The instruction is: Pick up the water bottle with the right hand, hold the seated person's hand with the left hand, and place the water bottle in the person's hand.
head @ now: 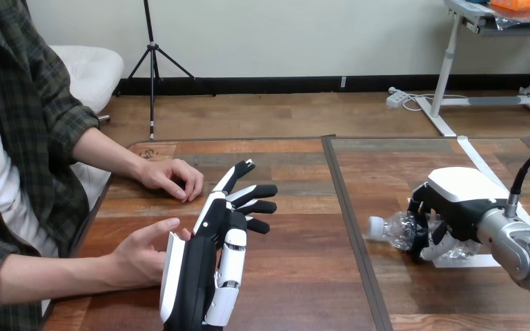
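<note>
A clear plastic water bottle (395,230) lies on its side at the table's right, cap pointing left. My right hand (455,207) sits over its body with fingers curled round it. My left hand (210,265) stands at the lower middle-left, fingers straight and spread, pointing up and away. The person's nearer hand (141,252) rests on the table just left of my left hand, palm turned toward it and touching or nearly touching its side; I cannot tell which. The person's farther hand (169,176) lies loosely curled on the table behind.
A dark seam (348,221) runs front to back down the wooden table (297,276) between my two hands. White tape strips lie under the bottle and my right hand. The person sits along the left edge.
</note>
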Robot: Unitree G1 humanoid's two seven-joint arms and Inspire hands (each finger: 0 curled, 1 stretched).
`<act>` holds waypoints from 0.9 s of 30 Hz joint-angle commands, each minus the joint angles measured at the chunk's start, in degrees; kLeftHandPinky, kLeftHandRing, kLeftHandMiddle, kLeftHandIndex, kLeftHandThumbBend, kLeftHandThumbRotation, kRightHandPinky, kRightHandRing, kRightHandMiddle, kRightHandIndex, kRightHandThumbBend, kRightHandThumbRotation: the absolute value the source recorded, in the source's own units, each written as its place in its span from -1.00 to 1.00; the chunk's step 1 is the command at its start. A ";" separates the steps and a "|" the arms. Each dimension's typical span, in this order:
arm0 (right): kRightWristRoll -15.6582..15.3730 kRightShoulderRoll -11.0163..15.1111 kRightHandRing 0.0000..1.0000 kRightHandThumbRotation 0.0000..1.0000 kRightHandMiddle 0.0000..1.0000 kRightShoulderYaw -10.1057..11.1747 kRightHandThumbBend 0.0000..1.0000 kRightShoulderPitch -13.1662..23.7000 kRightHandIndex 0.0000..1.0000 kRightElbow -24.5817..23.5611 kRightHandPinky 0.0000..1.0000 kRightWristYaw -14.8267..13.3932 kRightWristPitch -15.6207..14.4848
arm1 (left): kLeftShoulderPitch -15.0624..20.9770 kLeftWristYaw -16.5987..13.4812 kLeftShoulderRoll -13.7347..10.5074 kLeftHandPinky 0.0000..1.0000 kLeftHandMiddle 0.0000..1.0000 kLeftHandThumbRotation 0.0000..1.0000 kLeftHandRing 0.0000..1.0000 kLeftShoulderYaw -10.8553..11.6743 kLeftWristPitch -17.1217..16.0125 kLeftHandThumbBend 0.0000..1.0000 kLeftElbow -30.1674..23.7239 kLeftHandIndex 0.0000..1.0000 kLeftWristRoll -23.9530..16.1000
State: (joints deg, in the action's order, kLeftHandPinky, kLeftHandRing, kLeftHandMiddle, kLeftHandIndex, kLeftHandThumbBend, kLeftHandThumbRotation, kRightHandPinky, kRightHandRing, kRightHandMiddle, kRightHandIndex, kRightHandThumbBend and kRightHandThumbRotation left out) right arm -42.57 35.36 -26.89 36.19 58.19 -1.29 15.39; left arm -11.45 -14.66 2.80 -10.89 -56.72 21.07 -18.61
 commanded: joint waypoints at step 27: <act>6.22 -3.58 0.01 -1.00 0.09 2.99 0.48 2.53 0.04 1.93 -0.10 -4.88 2.17 | 0.41 -0.36 1.68 0.11 0.41 1.00 0.31 -0.58 -0.41 -0.92 -1.73 0.73 -0.09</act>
State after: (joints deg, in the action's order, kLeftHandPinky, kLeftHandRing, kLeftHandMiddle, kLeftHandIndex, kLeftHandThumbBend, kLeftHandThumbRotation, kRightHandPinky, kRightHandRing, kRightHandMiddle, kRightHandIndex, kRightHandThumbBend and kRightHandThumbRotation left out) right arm -37.91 32.57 -26.04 36.07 60.40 -4.28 17.57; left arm -12.60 -14.85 2.77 -10.92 -56.72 21.06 -18.58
